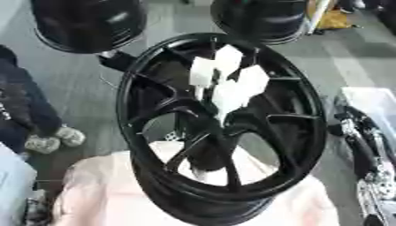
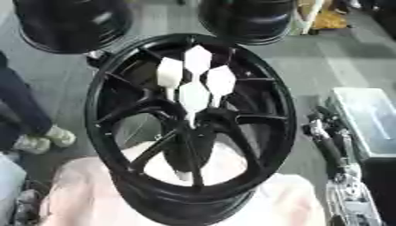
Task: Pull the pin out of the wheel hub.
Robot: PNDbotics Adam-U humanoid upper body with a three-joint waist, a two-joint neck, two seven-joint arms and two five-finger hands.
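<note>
Right now I am looking down on a black wheel hub (image 1: 220, 128) standing tilted on a pale pink surface (image 1: 93, 194), its open face turned up towards my camera. Four white, flag-like pieces (image 2: 193, 75) stick up from the middle of the hub, each on a thin white stem; they cluster just beside one another over the spokes. I take these for the pins, though I cannot tell how they sit in the hub. On the right edge I see part of my right arm (image 2: 334, 148), black with silver joints, well apart from the hub; the hand itself is visible, its fingers reaching forward. My left hand shows nowhere. Two more black wheels (image 1: 89, 22) stand far behind on the grey floor.
</note>
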